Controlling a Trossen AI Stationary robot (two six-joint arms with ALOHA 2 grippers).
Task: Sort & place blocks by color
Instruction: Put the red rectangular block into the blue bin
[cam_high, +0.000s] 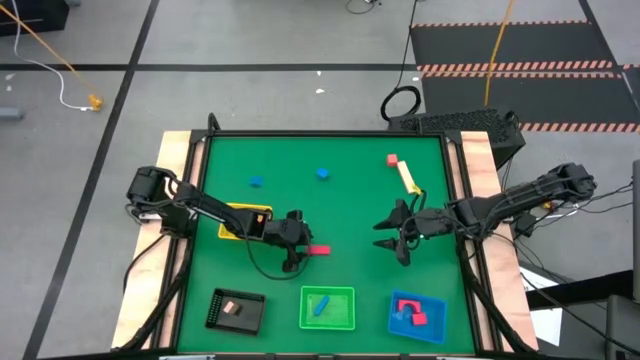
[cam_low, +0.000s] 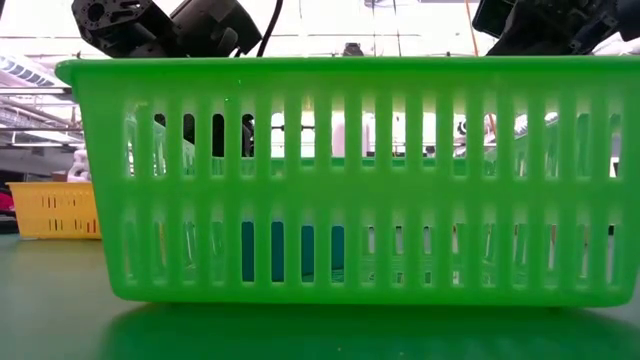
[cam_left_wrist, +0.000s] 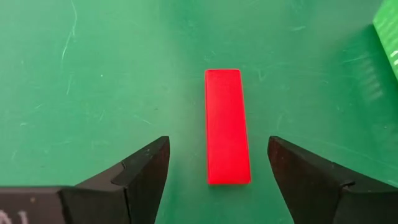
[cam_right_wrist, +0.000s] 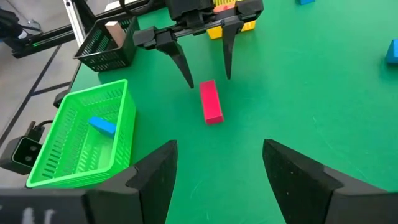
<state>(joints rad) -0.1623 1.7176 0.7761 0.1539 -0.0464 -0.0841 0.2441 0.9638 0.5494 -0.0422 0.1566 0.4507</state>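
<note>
One red bar (cam_left_wrist: 227, 126) lies flat on the green table (cam_high: 330, 215), just right of the left tool (cam_high: 300, 254), whose fingers stand wide apart on either side of the bar's near end and hold nothing. It looks small, rigid and light, with smooth faces that may slip, so the long sides near the middle seem the safest place to pinch. Bare mat surrounds it, giving free room to lift, though the green tray (cam_high: 328, 307) sits close on the near side and the blue tray (cam_high: 417, 316), already holding red pieces, lies to the near right. Across the gap, the right tool (cam_high: 398, 240) hovers partly open and empty, near enough that the two arms could crowd each other. Other blocks rest far off: blue ones (cam_high: 322, 173), a red cube (cam_high: 392, 159), a cream bar (cam_high: 407, 178).
</note>
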